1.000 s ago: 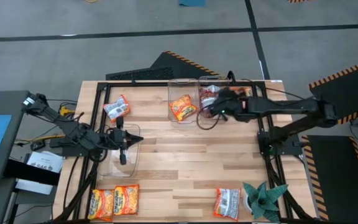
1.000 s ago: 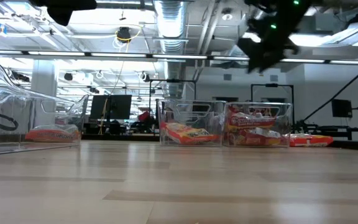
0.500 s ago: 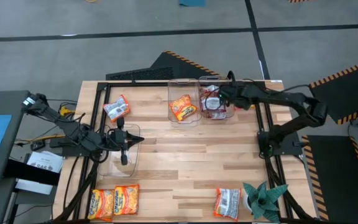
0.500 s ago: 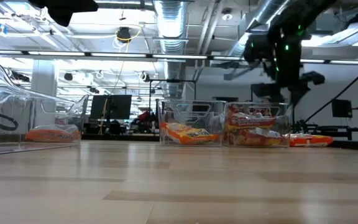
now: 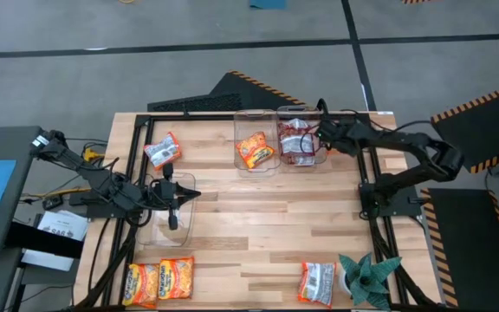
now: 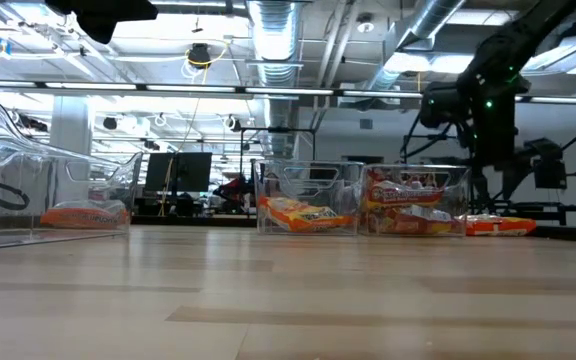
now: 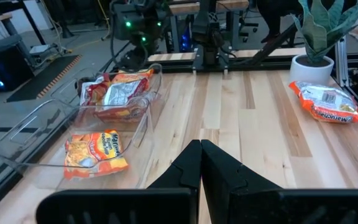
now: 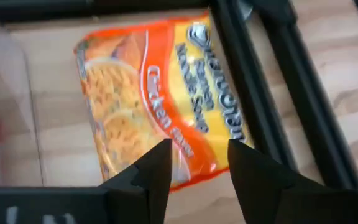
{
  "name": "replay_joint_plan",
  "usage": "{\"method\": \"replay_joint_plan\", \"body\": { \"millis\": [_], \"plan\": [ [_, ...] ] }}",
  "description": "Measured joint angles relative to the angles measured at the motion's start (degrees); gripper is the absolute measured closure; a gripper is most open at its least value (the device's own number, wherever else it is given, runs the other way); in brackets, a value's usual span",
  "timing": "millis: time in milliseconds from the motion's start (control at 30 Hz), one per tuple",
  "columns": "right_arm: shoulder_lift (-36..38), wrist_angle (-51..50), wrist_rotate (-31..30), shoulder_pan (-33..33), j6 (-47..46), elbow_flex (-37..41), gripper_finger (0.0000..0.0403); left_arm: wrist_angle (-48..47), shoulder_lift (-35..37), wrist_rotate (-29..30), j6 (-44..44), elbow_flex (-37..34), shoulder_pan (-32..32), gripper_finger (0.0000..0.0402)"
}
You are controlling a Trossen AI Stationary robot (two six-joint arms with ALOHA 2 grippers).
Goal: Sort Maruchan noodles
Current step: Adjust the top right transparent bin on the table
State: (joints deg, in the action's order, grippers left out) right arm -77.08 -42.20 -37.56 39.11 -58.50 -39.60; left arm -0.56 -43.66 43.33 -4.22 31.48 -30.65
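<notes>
High view: the right gripper (image 5: 326,137) sits at the far right edge of the desk (image 5: 258,225), just beside the right bin (image 5: 301,144); a second ago it hung over that bin and covered its packets. The right bin holds white-red packets (image 5: 296,141), now in plain sight; the left bin (image 5: 256,143) holds an orange packet (image 5: 254,151). The left gripper (image 5: 172,218) rests closed over a third bin (image 5: 168,217) at the left, unchanged. More packets lie loose: one far left (image 5: 162,151), two orange ones (image 5: 158,279) at the near left corner, and one white-red (image 5: 317,282) beside the plant (image 5: 369,276).

Low view: the right arm (image 6: 488,100) stands right of both bins, lower and farther right than before.

Left wrist view: the closed fingers (image 7: 199,171) point across the desk to the right of both filled bins.

Right wrist view: the parted fingers (image 8: 157,168) hover above an orange chicken packet (image 8: 157,112) lying flat on the desk; nothing is held.
</notes>
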Motion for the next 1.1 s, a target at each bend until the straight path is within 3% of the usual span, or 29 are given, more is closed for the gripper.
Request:
{"method": "replay_joint_plan", "body": {
  "millis": [167,367,667,933,1100],
  "plan": [
    [-0.02,5.08,0.15,0.07,2.44,2.42,0.0268,0.00,0.00,0.01,-0.03,0.00,0.00,0.0401],
    [0.02,10.28,0.17,1.67,5.03,4.32,0.0385,0.00,0.00,0.01,-0.12,0.00,0.00,0.0401],
    [0.00,16.89,6.56,4.47,19.46,4.91,0.0396,0.00,0.00,0.01,-0.12,0.00,0.00,0.0401],
    [0.54,20.84,9.30,5.50,23.71,4.97,0.0396,-0.02,0.00,0.01,-0.12,0.00,0.00,0.0401],
    [6.15,24.58,10.69,4.52,25.75,4.95,0.0396,0.00,0.00,0.01,-0.12,0.00,0.00,0.0402]
  ]
}}
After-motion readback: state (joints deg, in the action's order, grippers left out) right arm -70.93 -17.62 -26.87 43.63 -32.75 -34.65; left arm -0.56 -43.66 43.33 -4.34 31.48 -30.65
